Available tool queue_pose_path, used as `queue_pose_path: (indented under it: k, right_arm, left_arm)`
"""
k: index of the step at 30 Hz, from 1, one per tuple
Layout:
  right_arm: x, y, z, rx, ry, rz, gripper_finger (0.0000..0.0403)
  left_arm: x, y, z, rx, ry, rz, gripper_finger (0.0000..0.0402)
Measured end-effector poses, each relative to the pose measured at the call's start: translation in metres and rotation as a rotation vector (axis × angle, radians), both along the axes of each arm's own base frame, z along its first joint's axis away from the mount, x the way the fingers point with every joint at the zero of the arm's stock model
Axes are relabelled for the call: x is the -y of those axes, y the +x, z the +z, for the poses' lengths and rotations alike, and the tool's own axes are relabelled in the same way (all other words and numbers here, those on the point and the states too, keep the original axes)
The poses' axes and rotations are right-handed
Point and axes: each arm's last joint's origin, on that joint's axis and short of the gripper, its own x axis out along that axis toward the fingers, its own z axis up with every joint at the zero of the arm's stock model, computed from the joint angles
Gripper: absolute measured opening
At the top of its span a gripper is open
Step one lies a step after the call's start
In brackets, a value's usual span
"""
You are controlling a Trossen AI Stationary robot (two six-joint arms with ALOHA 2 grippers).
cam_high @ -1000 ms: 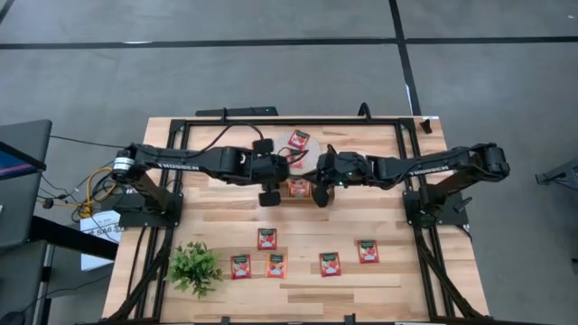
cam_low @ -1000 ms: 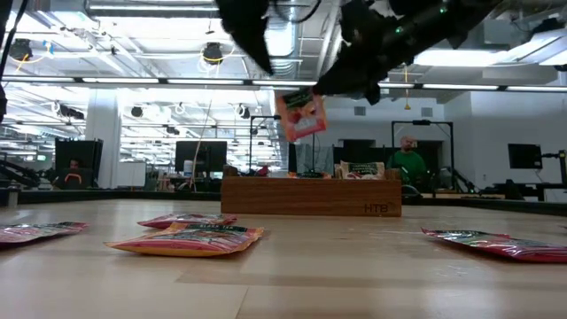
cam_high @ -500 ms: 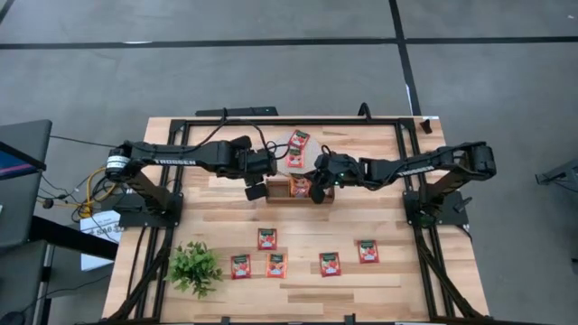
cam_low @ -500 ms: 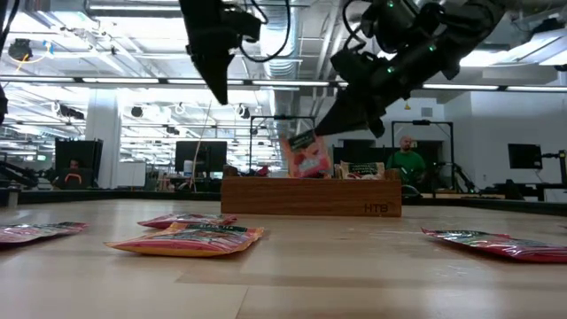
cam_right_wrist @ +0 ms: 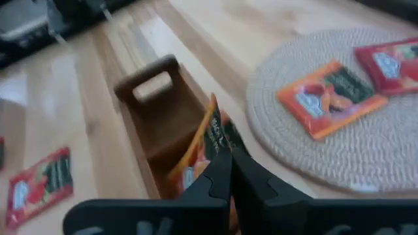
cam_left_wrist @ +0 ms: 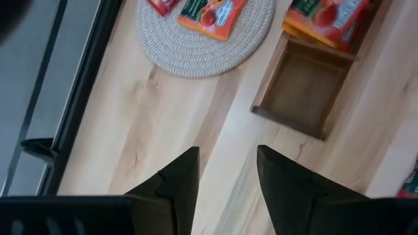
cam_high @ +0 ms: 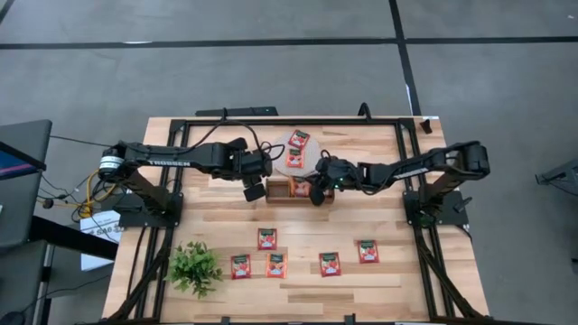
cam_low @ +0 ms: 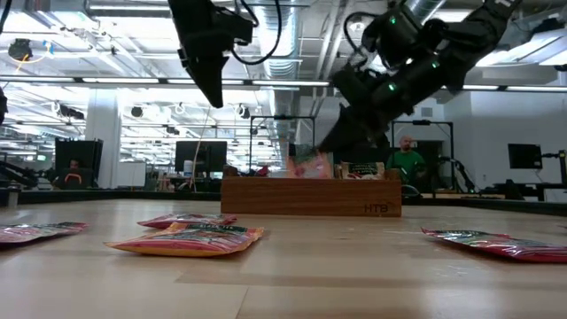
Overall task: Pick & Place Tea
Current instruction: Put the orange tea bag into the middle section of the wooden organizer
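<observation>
Sachet [cam_right_wrist: 210, 140], flat and glossy red-orange, is pinched edge-up by the right claw [cam_right_wrist: 228, 160] inside the brown wooden tray [cam_right_wrist: 153, 114], apparently its middle compartment. Left claw [cam_left_wrist: 225, 173] is held partly open above the pale-grained surface [cam_left_wrist: 163, 117].

We note two dark, slim jointed arms, white lettering along each forearm. Left arm [cam_high: 181, 158] has a silver ring with orange-yellow cables at its base; right arm [cam_high: 411, 167] shows small green lights.
</observation>
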Motion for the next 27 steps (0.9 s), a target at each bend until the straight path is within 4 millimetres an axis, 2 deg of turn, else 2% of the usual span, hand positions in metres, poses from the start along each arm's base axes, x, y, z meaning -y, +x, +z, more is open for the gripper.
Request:
queue_pose_path:
  k: [9,27]
  right_arm:
    - [-0.002,0.008,-0.014,-0.006,0.000,0.009,0.0000]
    - [0.000,0.007,-0.016,-0.035,-0.015,0.031,0.0000]
  left_arm:
    - [0.000,0.002,0.001,0.016,-0.001,-0.017,0.0147]
    - [0.000,0.004,0.001,0.026,0.011,-0.044,0.0147]
